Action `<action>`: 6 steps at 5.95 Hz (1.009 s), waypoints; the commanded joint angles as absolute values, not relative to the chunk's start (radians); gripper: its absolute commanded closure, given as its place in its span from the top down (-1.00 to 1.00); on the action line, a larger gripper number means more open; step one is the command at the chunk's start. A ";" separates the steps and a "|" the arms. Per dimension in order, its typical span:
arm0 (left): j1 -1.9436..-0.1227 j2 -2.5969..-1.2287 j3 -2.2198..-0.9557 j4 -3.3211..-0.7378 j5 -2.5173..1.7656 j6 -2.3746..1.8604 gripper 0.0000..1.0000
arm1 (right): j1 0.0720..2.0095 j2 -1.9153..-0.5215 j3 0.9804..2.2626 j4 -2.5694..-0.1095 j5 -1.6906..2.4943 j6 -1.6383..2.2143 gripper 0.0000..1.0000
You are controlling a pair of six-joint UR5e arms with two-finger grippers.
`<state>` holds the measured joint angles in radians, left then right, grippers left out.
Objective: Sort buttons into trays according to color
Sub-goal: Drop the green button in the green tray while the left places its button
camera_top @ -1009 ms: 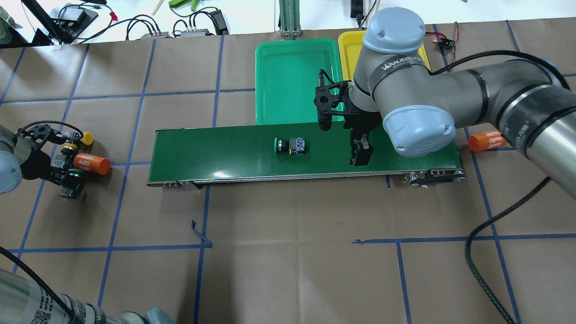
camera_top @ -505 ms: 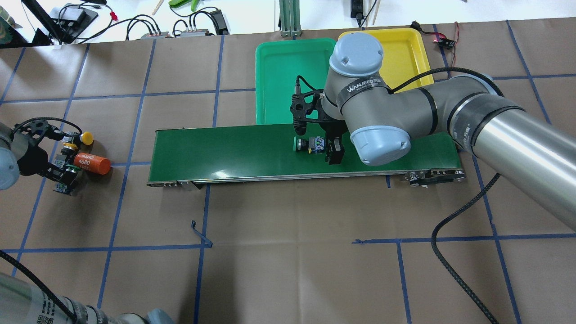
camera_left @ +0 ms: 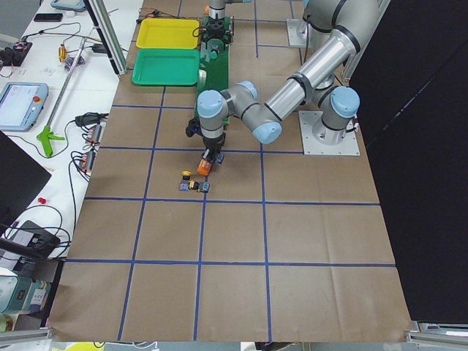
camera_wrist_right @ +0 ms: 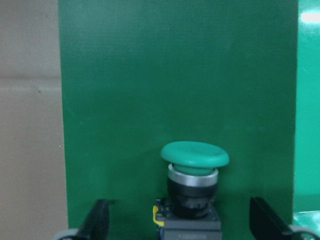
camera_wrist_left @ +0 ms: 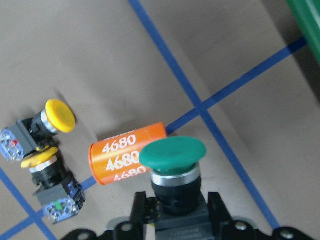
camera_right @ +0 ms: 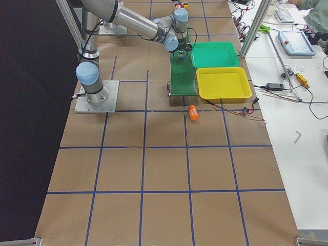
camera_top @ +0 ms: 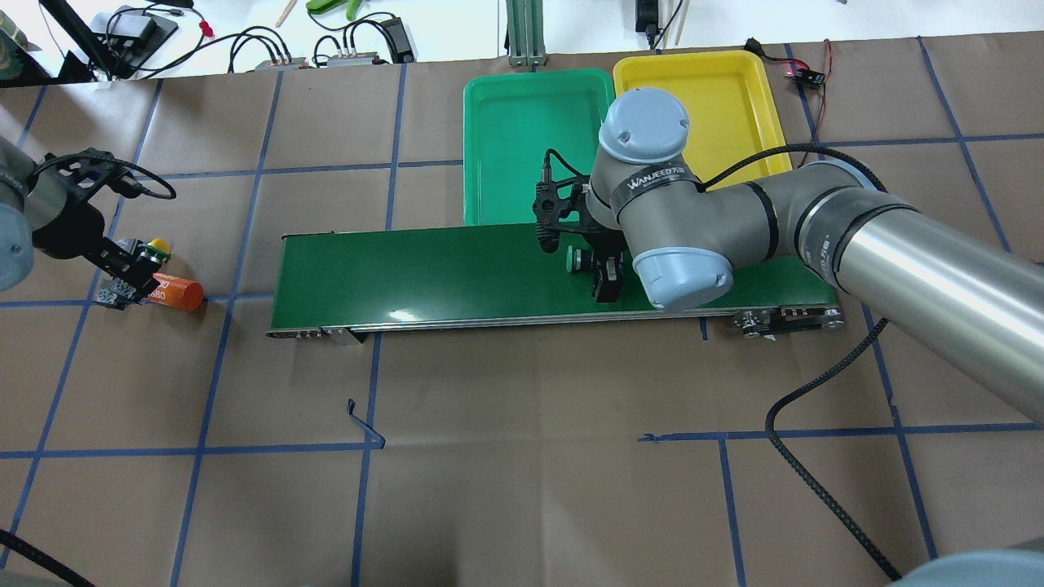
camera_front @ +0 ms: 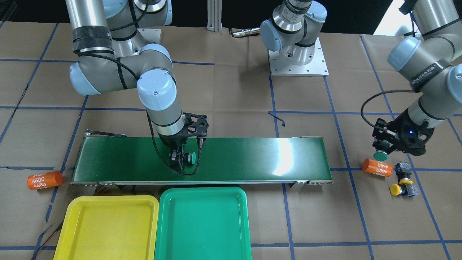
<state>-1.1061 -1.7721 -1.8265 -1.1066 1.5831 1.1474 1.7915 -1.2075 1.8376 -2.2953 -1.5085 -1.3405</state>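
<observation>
A green button [camera_wrist_right: 194,165] lies on the conveyor belt [camera_top: 424,273]. My right gripper [camera_wrist_right: 180,222] stands open around its body, with a gap on each side; the fingers [camera_wrist_right: 97,222] do not touch it. Well above the table, my left gripper [camera_wrist_left: 177,207] is shut on a second green button [camera_wrist_left: 172,152], which also shows in the front-facing view [camera_front: 380,156]. Two yellow buttons [camera_wrist_left: 59,116] [camera_wrist_left: 42,160] lie on the paper beside an orange cylinder [camera_wrist_left: 125,157]. The green tray [camera_top: 530,139] and the yellow tray [camera_top: 718,98] stand side by side beyond the belt, both bare.
A second orange cylinder [camera_front: 44,180] lies off the belt's end on my right. The right arm's black cable [camera_top: 816,473] loops over the table. Cables and tools lie along the white bench [camera_top: 245,33] beyond the paper. Blue tape lines grid the brown paper.
The belt carried the green button rightwards while my right gripper moved left and came down around it. My left gripper rose off the table with the other green button.
</observation>
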 commanded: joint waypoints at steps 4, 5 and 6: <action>-1.532 -1.799 -1.835 -1.138 1.583 1.432 -0.97 | 1.707 -1.250 1.856 -2.298 -1.658 -1.431 -0.88; -1.532 -1.804 -1.844 -1.059 1.575 1.531 -0.99 | 1.672 -1.297 1.853 -2.287 -1.655 -1.440 -0.88; -1.535 -1.802 -1.876 -1.031 1.575 1.580 -0.99 | 1.639 -1.324 1.841 -2.287 -1.651 -1.474 -0.88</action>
